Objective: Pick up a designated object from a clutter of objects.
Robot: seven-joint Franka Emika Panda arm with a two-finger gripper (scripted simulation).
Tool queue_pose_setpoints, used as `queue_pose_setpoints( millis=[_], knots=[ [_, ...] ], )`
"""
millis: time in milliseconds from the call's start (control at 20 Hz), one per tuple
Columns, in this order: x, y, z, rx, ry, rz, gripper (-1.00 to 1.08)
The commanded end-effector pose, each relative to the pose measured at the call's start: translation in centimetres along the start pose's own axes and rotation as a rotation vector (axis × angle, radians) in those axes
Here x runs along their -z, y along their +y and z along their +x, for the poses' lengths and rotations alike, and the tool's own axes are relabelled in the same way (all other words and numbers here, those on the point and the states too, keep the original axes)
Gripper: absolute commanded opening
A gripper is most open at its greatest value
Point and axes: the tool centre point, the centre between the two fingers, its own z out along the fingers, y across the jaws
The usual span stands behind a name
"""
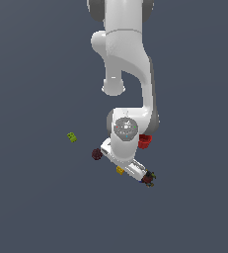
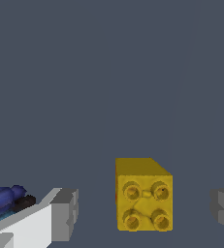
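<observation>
The yellow-orange studded brick [image 2: 143, 196] lies between my two fingers in the wrist view, not touched by either. In the exterior view only a corner of the yellow brick [image 1: 119, 170] shows under my hand. My gripper [image 2: 143, 213] is open, with one grey fingertip [image 2: 65, 213] on one side and the other at the frame's edge. In the exterior view the gripper [image 1: 125, 167] is low over the floor and its fingers are hidden by the hand. The clutter lies around it: the lime-green brick [image 1: 72, 137], the dark maroon ball [image 1: 96, 154], the red cup [image 1: 144, 142] and the dark multicoloured lump [image 1: 148, 177].
The lump also shows in the wrist view [image 2: 4, 201], just beside one finger. The white arm [image 1: 128, 59] comes down from above and hides part of the red cup. The floor is plain dark grey.
</observation>
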Motion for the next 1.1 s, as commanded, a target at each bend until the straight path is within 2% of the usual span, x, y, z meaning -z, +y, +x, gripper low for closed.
queue_pose_setpoints(
  millis=[0, 300, 350, 1050],
  knots=[
    [-1.19, 0.03, -0.03, -0.001, 0.000, 0.000, 1.00],
    [-2.13, -0.06, 0.06, -0.002, 0.000, 0.000, 1.00],
    [-2.13, -0.06, 0.06, -0.002, 0.000, 0.000, -1.00],
    [-1.76, 0.21, 0.13, -0.002, 0.000, 0.000, -1.00]
  ],
)
